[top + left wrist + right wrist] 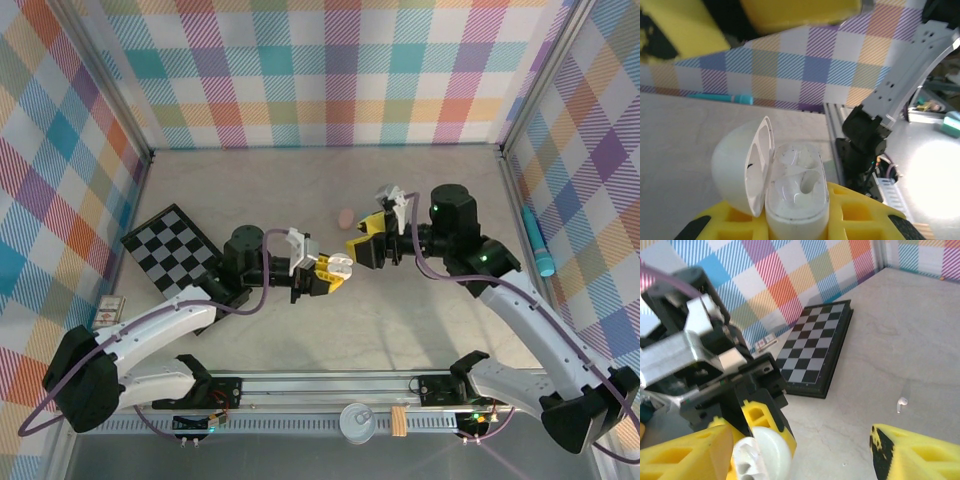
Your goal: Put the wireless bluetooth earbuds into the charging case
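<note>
The white charging case (796, 192) stands with its lid (742, 167) swung open to the left. My left gripper (797, 222) is shut on its lower body with yellow pads. From above, the charging case (339, 265) is held mid-table. My right gripper (378, 236) hovers just right of it. Its yellow fingers (912, 455) are spread open with nothing between them, close to the case (765, 455). One white earbud (901, 403) lies on the table. I cannot tell whether the case's wells hold a bud.
A chessboard (172, 250) lies at the left, also in the right wrist view (815, 357). A teal pen-like stick (537, 243) rests by the right wall. A small pinkish piece (346, 216) sits behind the grippers. A can (357, 422) stands on the front rail.
</note>
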Available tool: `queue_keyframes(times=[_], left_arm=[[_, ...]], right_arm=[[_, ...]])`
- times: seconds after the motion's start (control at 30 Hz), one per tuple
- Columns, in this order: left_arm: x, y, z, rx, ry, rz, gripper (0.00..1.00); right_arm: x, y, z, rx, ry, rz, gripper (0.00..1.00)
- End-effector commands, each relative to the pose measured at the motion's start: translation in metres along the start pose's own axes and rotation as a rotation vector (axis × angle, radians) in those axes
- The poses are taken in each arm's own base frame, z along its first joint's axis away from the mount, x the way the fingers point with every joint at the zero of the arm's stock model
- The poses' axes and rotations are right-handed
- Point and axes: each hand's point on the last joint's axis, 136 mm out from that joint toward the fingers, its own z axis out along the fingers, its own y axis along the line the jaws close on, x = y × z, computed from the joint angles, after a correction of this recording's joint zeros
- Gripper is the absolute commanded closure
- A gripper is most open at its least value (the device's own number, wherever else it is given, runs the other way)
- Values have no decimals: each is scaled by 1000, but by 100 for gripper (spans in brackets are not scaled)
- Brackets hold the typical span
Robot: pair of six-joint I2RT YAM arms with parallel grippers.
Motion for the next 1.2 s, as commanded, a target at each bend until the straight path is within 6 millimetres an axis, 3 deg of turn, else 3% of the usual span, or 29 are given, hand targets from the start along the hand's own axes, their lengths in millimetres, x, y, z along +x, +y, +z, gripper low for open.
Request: queue_keyframes(times=[0.0,0.13,0.23,0.33,0.7,0.97,1.17], left_arm=[[-6,5,-5,-82,-50,133,95],[4,14,-10,-160,-62,174,94],[8,16,-15,-197,-69,200,95],[12,14,-18,-201,-68,201,95],[18,5,-25,-191,-109,175,95],[20,2,-27,-191,-109,171,95],[20,2,-27,-187,-108,173,95]], right_arm=[[-24,-28,-12,139,-136,109,27],[-6,-95,-15,379,-115,326,28],[27,-138,-11,559,8,433,28],[62,-164,4,627,175,513,28],[140,-225,75,567,513,562,30],[164,-257,107,533,604,544,30],[179,-263,121,494,634,583,32]])
